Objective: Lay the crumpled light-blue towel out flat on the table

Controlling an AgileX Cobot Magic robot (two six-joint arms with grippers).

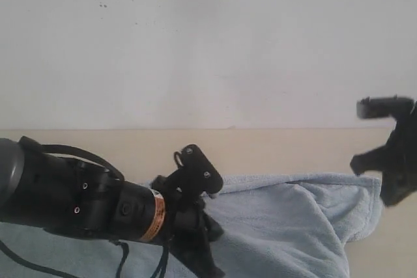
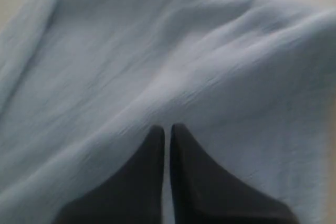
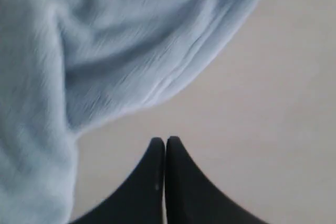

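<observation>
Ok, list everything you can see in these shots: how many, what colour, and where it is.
towel: one, pale grey-blue, lying rumpled on the table, across the near middle and toward the right.
table: one, pale beige, under the towel, bare behind it and at the right.
wall: one, white with a few small dark specks, behind the table.
left arm: one, black with an orange band, low over the towel on the left.
left gripper: one, black, jaws closed, tips at the towel's folds; I cannot tell if any cloth is pinched.
right gripper: one, black, jaws closed, over bare table beside the towel's hemmed edge.
</observation>
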